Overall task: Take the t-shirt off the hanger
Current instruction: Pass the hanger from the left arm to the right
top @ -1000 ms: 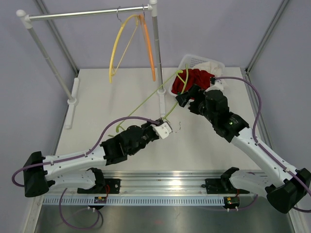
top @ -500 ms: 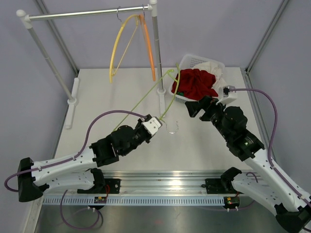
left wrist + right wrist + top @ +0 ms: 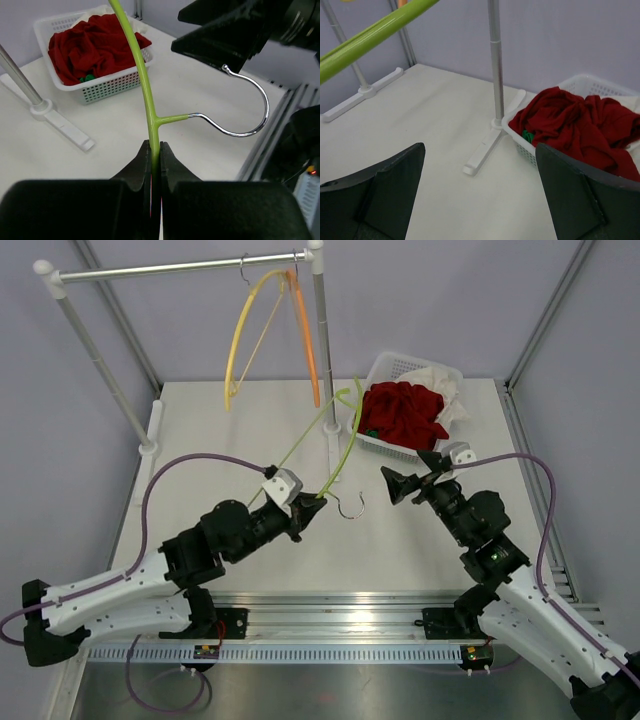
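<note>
The red t-shirt (image 3: 400, 412) lies bunched in the white basket (image 3: 395, 362) at the back right, free of any hanger. My left gripper (image 3: 310, 508) is shut on the bare green hanger (image 3: 345, 440) just below its neck, and the metal hook (image 3: 350, 508) points right. In the left wrist view the jaws pinch the hanger (image 3: 142, 75) at my left gripper (image 3: 155, 147). My right gripper (image 3: 408, 470) hovers open in front of the basket and holds nothing. Its wrist view shows the right gripper (image 3: 480, 147) spread wide, with the t-shirt (image 3: 570, 120) ahead to the right.
A clothes rack (image 3: 180, 267) stands at the back with a yellow hanger (image 3: 240, 335) and an orange hanger (image 3: 305, 335) on its rail. Its right post (image 3: 324, 350) and foot (image 3: 333, 450) stand next to the basket. White cloth (image 3: 445, 380) also lies in the basket.
My right gripper has drawn back from the basket toward the front and opened fully, leaving the t-shirt there. My left gripper has carried the green hanger slightly left.
</note>
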Action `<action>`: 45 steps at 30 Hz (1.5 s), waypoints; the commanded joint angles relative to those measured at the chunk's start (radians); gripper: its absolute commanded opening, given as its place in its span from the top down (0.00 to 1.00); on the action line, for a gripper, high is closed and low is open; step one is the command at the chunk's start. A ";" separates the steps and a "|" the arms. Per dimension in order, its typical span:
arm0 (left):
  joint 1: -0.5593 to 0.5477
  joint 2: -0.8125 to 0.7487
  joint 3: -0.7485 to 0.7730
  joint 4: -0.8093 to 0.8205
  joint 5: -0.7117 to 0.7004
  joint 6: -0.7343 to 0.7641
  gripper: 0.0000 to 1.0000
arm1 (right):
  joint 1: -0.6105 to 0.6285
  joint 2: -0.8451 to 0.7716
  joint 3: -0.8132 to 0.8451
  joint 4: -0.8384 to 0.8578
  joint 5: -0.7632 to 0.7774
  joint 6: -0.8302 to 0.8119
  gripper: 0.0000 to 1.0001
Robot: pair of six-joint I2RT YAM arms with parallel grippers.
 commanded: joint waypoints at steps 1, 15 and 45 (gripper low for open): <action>0.008 -0.055 0.013 0.074 0.028 -0.201 1.00 | -0.002 -0.051 -0.055 0.199 -0.112 -0.180 0.01; 0.015 -0.273 -0.117 0.065 -0.009 -0.556 1.00 | -0.002 -0.040 -0.178 0.420 -0.342 -0.305 0.00; 0.271 -0.244 -0.273 0.231 0.328 -0.997 1.00 | 0.191 0.309 -0.253 0.857 -0.410 -0.681 0.09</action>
